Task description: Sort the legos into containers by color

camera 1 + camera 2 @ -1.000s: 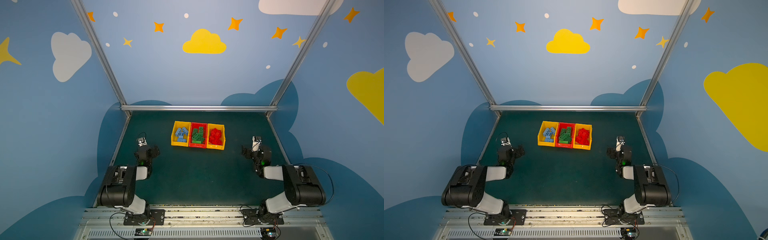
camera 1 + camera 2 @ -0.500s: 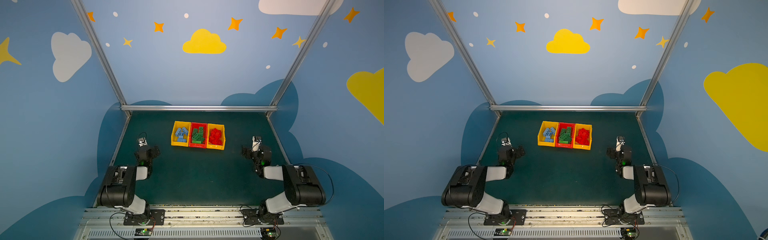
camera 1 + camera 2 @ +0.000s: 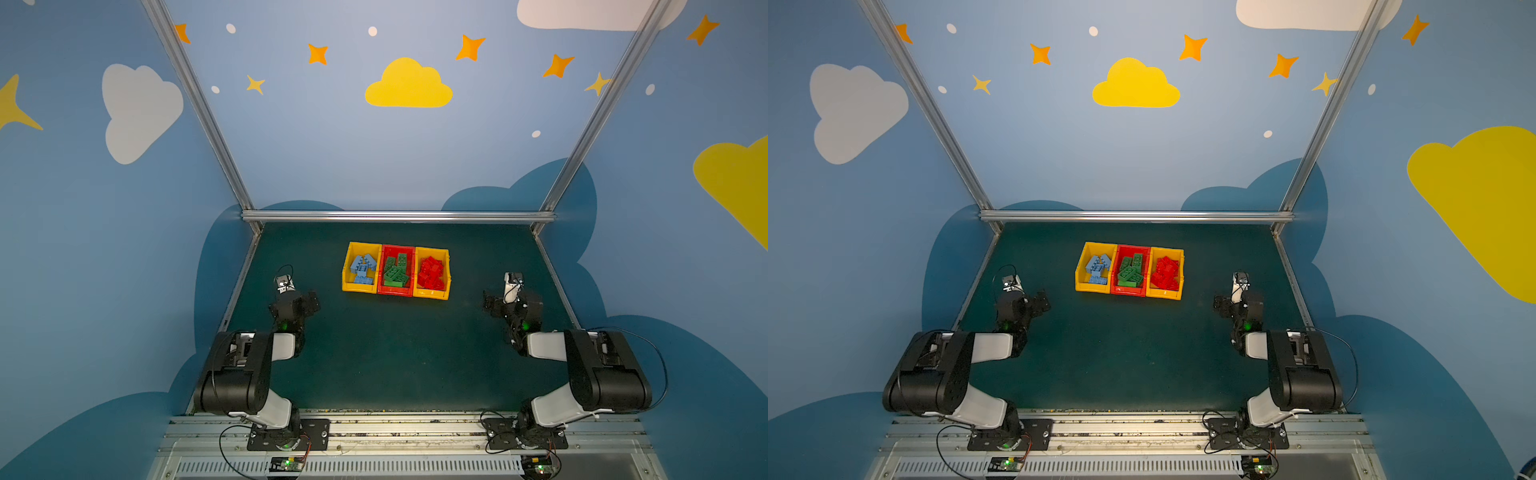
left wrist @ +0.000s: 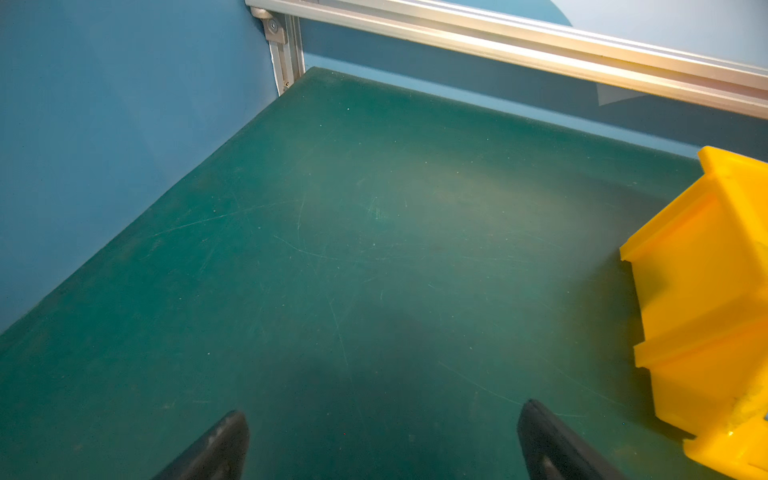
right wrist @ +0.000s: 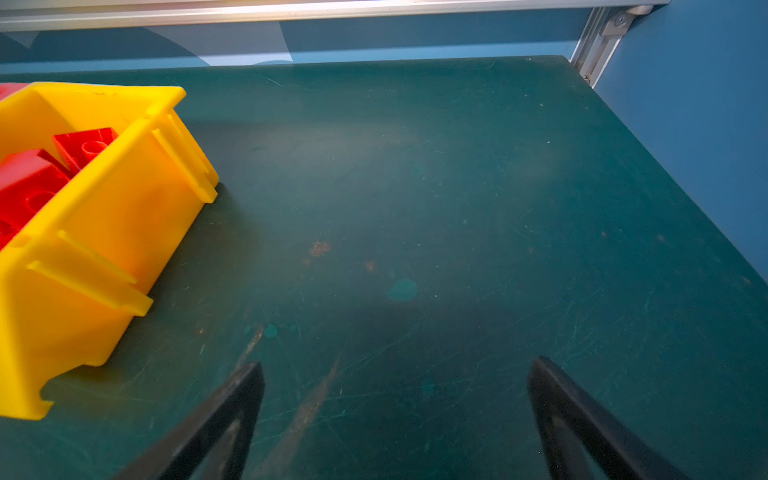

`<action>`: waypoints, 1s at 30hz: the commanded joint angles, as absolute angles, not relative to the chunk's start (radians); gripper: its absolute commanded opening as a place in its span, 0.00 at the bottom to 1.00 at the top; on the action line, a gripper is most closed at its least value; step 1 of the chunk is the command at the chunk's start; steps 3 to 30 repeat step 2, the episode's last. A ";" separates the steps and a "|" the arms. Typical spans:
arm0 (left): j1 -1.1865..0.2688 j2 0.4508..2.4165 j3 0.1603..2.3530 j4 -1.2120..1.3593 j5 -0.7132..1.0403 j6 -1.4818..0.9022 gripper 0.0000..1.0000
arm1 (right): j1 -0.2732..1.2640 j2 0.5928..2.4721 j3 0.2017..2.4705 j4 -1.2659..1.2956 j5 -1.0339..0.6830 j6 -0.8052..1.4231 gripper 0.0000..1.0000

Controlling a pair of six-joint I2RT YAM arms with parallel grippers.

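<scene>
Top views: three open bins stand joined in a row toward the back of the dark green table mat [image 3: 395, 365].
- The left yellow plastic bin [image 3: 358, 287] holds the light blue studded plastic bricks [image 3: 362, 268].
- The middle red plastic bin [image 3: 395, 291] holds the green studded plastic bricks [image 3: 395, 270].
- The right yellow plastic bin [image 3: 432, 294] holds the red studded plastic bricks [image 3: 432, 272].
- Your left gripper [image 3: 311, 300] and right gripper [image 3: 489, 302] sit low, one on each side of the row and well apart from it.

Left wrist: your left gripper [image 4: 382, 415] has its jaws spread wide over bare, scratched mat. The left yellow bin's outer wall [image 4: 706, 291] is near but clear of the fingers.

Right wrist: your right gripper [image 5: 398, 366] also has its jaws spread wide, over stained mat. The right yellow bin [image 5: 104, 232] is near, not touching, with red bricks [image 5: 29, 178] showing inside it.
</scene>
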State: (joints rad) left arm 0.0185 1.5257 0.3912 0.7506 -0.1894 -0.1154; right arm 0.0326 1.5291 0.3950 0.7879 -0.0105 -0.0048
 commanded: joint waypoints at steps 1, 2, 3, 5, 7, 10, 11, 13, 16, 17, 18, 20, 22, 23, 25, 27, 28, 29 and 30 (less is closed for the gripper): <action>0.015 1.506 0.405 0.745 -0.198 -0.106 1.00 | 0.037 1.514 0.411 0.782 -0.023 -0.012 0.97; 0.015 1.505 0.406 0.745 -0.198 -0.106 1.00 | 0.037 1.512 0.411 0.781 -0.024 -0.011 0.97; 0.015 1.505 0.406 0.745 -0.198 -0.106 1.00 | 0.037 1.512 0.411 0.781 -0.024 -0.011 0.97; 0.015 1.505 0.406 0.745 -0.198 -0.106 1.00 | 0.037 1.512 0.411 0.781 -0.024 -0.011 0.97; 0.015 1.505 0.406 0.745 -0.198 -0.106 1.00 | 0.037 1.512 0.411 0.781 -0.024 -0.011 0.97; 0.015 1.505 0.406 0.745 -0.198 -0.106 1.00 | 0.037 1.512 0.411 0.781 -0.024 -0.011 0.97; 0.015 1.505 0.406 0.745 -0.198 -0.106 1.00 | 0.037 1.512 0.411 0.781 -0.024 -0.011 0.97; 0.015 1.505 0.406 0.745 -0.198 -0.106 1.00 | 0.037 1.512 0.411 0.781 -0.024 -0.011 0.97; 0.015 1.505 0.406 0.745 -0.198 -0.106 1.00 | 0.037 1.512 0.411 0.781 -0.024 -0.011 0.97; 0.015 1.505 0.406 0.745 -0.198 -0.106 1.00 | 0.037 1.512 0.411 0.781 -0.024 -0.011 0.97; 0.015 1.505 0.406 0.745 -0.198 -0.106 1.00 | 0.037 1.512 0.411 0.781 -0.024 -0.011 0.97; 0.015 1.505 0.406 0.745 -0.198 -0.106 1.00 | 0.037 1.512 0.411 0.781 -0.024 -0.011 0.97; 0.015 1.505 0.406 0.745 -0.198 -0.106 1.00 | 0.037 1.512 0.411 0.781 -0.024 -0.011 0.97; 0.015 1.505 0.406 0.745 -0.198 -0.106 1.00 | 0.037 1.512 0.411 0.781 -0.024 -0.011 0.97; 0.015 1.505 0.406 0.745 -0.198 -0.106 1.00 | 0.037 1.512 0.411 0.781 -0.024 -0.011 0.97; 0.015 1.505 0.406 0.745 -0.198 -0.106 1.00 | 0.037 1.512 0.411 0.781 -0.024 -0.011 0.97; 0.015 1.505 0.406 0.745 -0.198 -0.106 1.00 | 0.037 1.512 0.411 0.781 -0.024 -0.011 0.97; 0.015 1.505 0.406 0.745 -0.198 -0.106 1.00 | 0.037 1.512 0.411 0.781 -0.024 -0.011 0.97; 0.015 1.505 0.406 0.745 -0.198 -0.106 1.00 | 0.037 1.512 0.411 0.781 -0.024 -0.011 0.97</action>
